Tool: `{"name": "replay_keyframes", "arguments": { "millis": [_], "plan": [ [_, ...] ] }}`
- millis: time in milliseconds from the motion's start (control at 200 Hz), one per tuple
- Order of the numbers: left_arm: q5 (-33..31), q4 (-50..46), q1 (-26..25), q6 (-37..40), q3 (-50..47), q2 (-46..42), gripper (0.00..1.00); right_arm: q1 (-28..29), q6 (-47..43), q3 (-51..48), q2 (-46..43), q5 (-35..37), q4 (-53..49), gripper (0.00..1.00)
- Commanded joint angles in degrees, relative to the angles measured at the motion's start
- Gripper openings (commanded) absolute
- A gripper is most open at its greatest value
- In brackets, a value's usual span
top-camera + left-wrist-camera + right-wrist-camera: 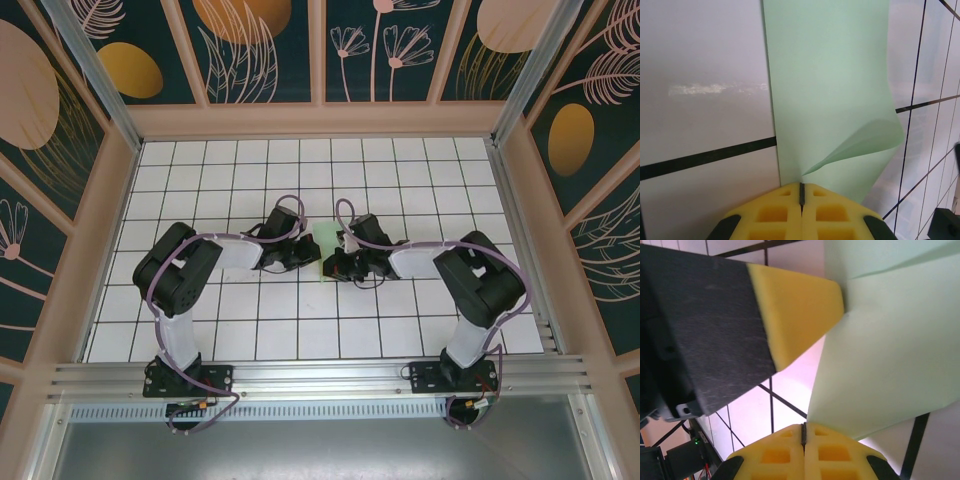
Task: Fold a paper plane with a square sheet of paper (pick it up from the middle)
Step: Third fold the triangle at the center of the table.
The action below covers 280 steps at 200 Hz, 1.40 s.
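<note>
The pale green sheet of paper (pixel 328 243) lies folded into a narrower strip on the white grid table, between the two grippers at the centre. In the left wrist view the paper (pixel 830 90) stretches away from my left gripper (pixel 801 186), whose yellow pads are shut with their tips at its near edge; a loose flap (pixel 865 140) curls up on the right. In the right wrist view my right gripper (pixel 803 426) is shut, its tips touching a corner of the paper (pixel 890 350). The left gripper's yellow finger (pixel 795 305) is at the paper's left edge. From above, the left gripper (pixel 314 259) and right gripper (pixel 332 264) nearly touch.
The white tiled table (pixel 300 330) is boxed in by pale wooden-framed walls (pixel 320 118) at the back and both sides. An aluminium rail (pixel 320 375) carries both arm bases along the near edge. Purple cables loop over each arm.
</note>
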Motion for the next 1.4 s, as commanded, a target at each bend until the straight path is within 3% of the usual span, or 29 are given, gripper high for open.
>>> {"name": "replay_keyframes", "arguments": {
  "millis": [0, 575, 886, 1216, 1396],
  "plan": [
    [-5.0, -4.2, -0.3, -0.6, -2.2, 1.4, 0.0, 0.6, -1.2, -0.5, 1.1, -0.8, 0.8, 0.0],
    [-6.3, -4.2, -0.3, -1.2, -2.6, 1.2, 0.0, 0.6, -3.1, -0.2, 3.9, 0.4, -2.5, 0.0],
    [-6.3, -4.0, -0.3, -1.4, -2.6, 1.2, 0.0, 2.6, -2.1, -0.6, -0.2, 0.6, -1.8, 0.0],
    [-6.3, -3.8, -0.3, -1.4, -2.9, 1.0, 0.0, 3.2, -1.7, 0.1, 4.2, 2.6, -4.1, 0.0],
    [-6.5, -4.0, -0.3, -1.2, -2.9, 0.8, 0.0, 2.4, -1.3, 1.3, -2.6, 3.3, -2.7, 0.0]
  ]
}}
